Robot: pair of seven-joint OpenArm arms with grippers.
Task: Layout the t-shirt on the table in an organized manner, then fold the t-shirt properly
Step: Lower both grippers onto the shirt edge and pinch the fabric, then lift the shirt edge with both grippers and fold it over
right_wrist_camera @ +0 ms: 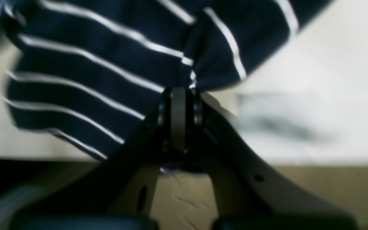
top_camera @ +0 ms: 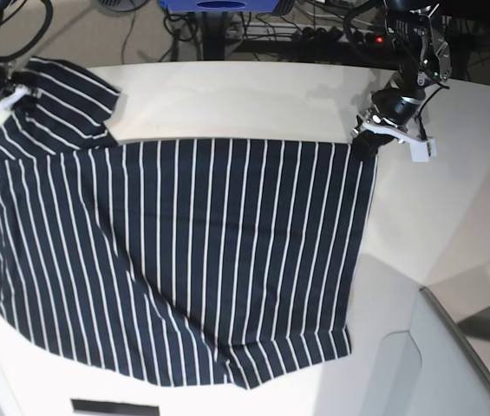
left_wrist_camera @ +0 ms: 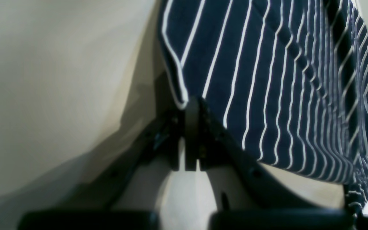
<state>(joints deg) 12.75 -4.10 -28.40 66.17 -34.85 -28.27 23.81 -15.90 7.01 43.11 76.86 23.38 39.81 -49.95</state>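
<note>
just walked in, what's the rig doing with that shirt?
Two arms are spreading the striped t-shirt out on the white table. The left gripper is shut on a hem corner, the right gripper is shut on bunched fabric at the other far corner, near a sleeve. The shirt lies mostly flat but skewed, with its near edge uneven. No fold made yet.
</note>
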